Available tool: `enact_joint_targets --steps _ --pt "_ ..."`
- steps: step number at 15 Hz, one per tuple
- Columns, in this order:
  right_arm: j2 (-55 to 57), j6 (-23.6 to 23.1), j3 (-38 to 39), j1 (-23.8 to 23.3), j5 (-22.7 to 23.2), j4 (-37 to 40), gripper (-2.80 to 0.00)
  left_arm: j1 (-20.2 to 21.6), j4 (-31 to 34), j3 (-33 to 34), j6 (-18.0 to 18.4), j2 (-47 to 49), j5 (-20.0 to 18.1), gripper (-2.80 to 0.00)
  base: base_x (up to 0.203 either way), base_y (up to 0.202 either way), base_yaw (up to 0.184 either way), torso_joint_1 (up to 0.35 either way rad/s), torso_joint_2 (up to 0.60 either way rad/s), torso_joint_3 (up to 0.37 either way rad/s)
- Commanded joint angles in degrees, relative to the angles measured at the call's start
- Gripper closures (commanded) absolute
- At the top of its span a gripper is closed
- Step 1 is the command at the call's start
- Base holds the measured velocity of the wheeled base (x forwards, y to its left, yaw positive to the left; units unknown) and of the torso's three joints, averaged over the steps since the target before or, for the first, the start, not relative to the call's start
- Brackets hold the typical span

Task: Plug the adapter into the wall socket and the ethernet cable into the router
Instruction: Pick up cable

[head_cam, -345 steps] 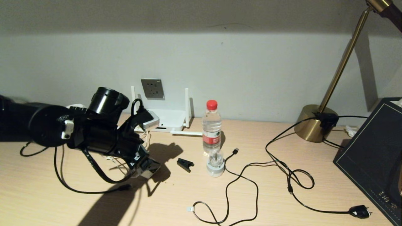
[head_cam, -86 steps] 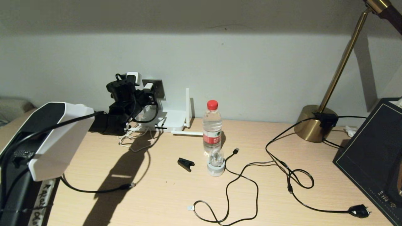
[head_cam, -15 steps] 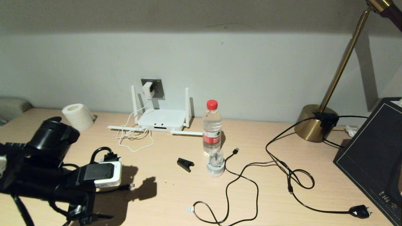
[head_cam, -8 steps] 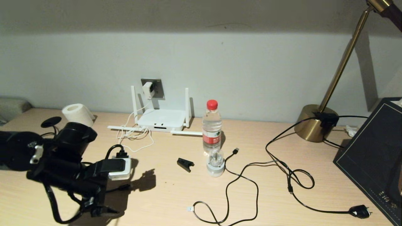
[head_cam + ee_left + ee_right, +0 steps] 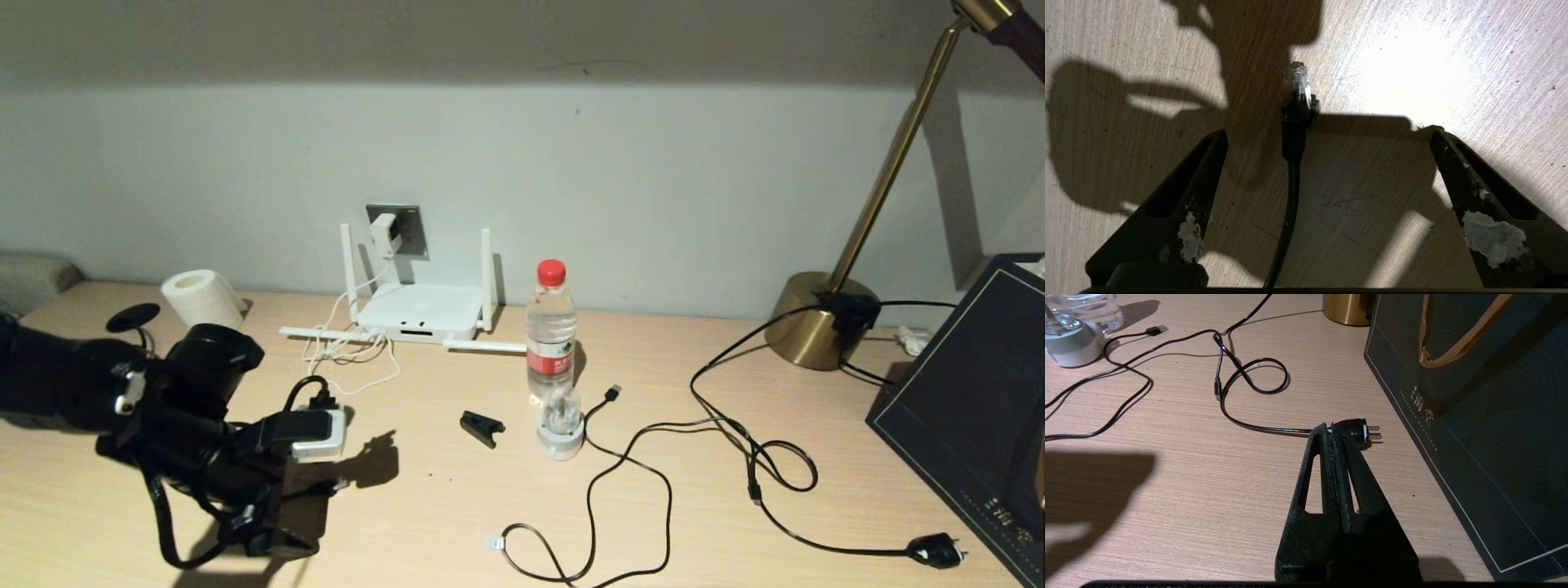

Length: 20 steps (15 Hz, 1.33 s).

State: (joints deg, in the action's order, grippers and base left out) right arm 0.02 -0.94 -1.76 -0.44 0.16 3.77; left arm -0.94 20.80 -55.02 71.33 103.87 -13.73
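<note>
hovered over the table with the left gripper (image 5: 1327,134), fingers (image 5: 1208,159) spread wide either side of the ethernet cable (image 5: 1292,134) lying near-left of the router (image 5: 420,314), clear plug untouched and ready for a pinch, adapter (image 5: 384,233) seated in the wall socket (image 5: 408,229), right gripper (image 5: 1333,435) parked pressed together.

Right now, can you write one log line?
adapter: in wall socket | left hand: open over ethernet cable | right hand: shut
</note>
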Motion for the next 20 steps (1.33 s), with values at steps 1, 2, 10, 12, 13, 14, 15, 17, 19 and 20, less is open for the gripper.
enact_joint_targets --steps 1,2,10,12,13,14,15,17,19,20 --pt "0.0 0.0 0.0 0.0 0.0 0.0 0.00 0.3 0.6 -0.4 0.4 1.2 -0.8 -2.80 0.000 0.000 0.000 0.000 0.00 0.000" --pt "0.0 0.0 0.0 0.0 0.0 0.0 0.00 0.6 0.6 -0.4 0.5 1.3 -1.0 0.00 0.000 0.000 0.000 0.000 0.00 0.000" --pt "0.0 0.0 0.0 0.0 0.0 0.0 0.00 2.7 1.2 -0.4 2.1 2.3 -3.1 0.00 0.000 0.000 0.000 0.000 0.00 0.000" --pt "0.0 0.0 0.0 0.0 0.0 0.0 0.00 2.6 1.1 -0.4 2.1 2.5 -3.2 0.00 0.000 0.000 0.000 0.000 0.00 0.000" --pt "0.0 0.0 0.0 0.0 0.0 0.0 0.00 2.6 1.0 -0.4 2.1 2.7 -3.2 0.00 0.000 0.000 0.000 0.000 0.00 0.000" --pt "0.0 0.0 0.0 0.0 0.0 0.0 0.00 2.6 1.0 -0.4 2.1 2.8 -3.2 0.00 0.000 0.000 0.000 0.000 0.00 0.000" --pt "0.0 0.0 0.0 0.0 0.0 0.0 0.00 2.5 1.0 -0.4 2.1 2.7 -3.3 0.00 0.000 0.000 0.000 0.000 0.00 0.000" --pt "0.1 0.0 0.0 -0.1 0.0 0.0 0.00 2.4 1.2 -0.4 2.2 2.0 -3.6 0.00 0.000 0.000 0.000 0.000 0.00 0.000" --pt "0.1 0.0 0.0 0.0 0.0 0.0 0.00 2.0 0.5 -0.7 2.2 -0.2 -4.3 0.00 0.000 0.000 0.000 0.000 0.00 0.000" --pt "0.0 0.0 0.0 0.0 0.0 0.0 0.00 1.6 0.0 -1.6 2.3 -2.0 -4.9 0.00 0.000 0.000 0.000 0.000 0.00 0.000"
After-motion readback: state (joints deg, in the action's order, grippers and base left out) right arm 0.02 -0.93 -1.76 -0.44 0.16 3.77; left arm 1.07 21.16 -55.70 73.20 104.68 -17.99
